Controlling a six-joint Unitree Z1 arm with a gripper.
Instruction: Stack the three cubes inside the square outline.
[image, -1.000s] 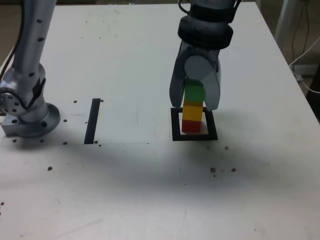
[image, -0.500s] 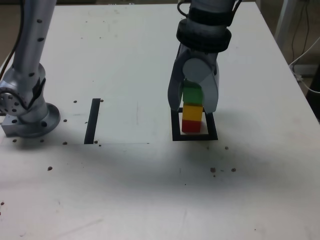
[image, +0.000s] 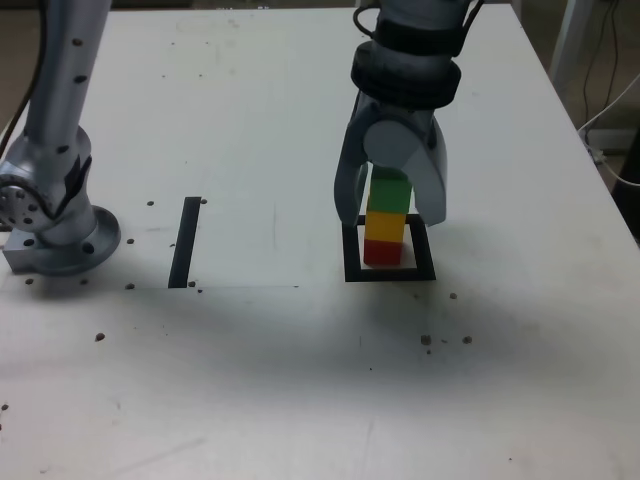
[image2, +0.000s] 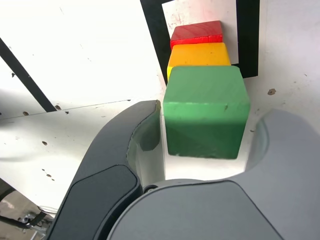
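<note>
Three cubes stacked in the square outline, gripper spread around the top one.
Exterior view: red cube at bottom, yellow cube mid, green cube on top, on the tabletop. Wrist view: jaws parted, gaps visible both sides of green cube; nothing gripped.

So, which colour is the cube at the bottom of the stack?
Red. The bottom cube shows best in the exterior view, under the yellow cube.
</note>
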